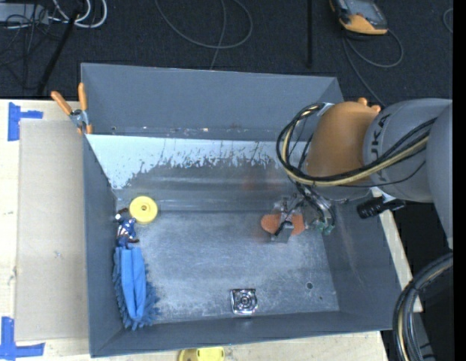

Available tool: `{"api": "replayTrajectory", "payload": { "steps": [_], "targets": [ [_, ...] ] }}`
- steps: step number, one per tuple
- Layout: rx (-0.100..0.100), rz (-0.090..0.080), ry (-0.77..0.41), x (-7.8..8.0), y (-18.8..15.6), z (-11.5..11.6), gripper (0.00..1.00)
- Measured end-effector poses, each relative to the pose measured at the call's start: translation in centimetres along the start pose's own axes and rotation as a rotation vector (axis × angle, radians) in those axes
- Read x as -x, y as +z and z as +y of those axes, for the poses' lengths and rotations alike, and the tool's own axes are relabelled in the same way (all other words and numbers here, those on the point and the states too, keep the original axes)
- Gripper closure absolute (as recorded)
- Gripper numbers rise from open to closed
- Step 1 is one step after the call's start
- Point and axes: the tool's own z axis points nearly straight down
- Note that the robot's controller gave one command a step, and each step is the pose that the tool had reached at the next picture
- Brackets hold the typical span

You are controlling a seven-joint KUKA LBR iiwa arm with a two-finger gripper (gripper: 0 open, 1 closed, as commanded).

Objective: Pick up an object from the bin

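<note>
The arm comes into the bin (pixel 218 111) from 3 o'clock, its orange cover and looped cables above the right wall. The gripper (pixel 284 227) is low over the floor at about 2 o'clock from the floor's centre. A small orange-brown thing (pixel 271 222) lies right at its tip, showing at 9 o'clock of the tip and again at 3 o'clock, so the tip covers its middle. Whether the gripper is open or closed, and whether it has hold of the orange thing, cannot be told.

A yellow disc (pixel 143 209) lies at 10 o'clock on the floor, well apart from the gripper. Just below it stands a small figure (pixel 127 231), and a blue cloth (pixel 132 280) runs along the left wall at 8 o'clock. A small silver square (pixel 243 301) lies at 6 o'clock near the front wall.
</note>
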Motion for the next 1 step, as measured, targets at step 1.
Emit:
{"api": "replayTrajectory", "payload": {
  "steps": [1],
  "targets": [
    [0.0,-0.002,0.009,0.62,-13.44,-0.25,1.0]
  ]
}}
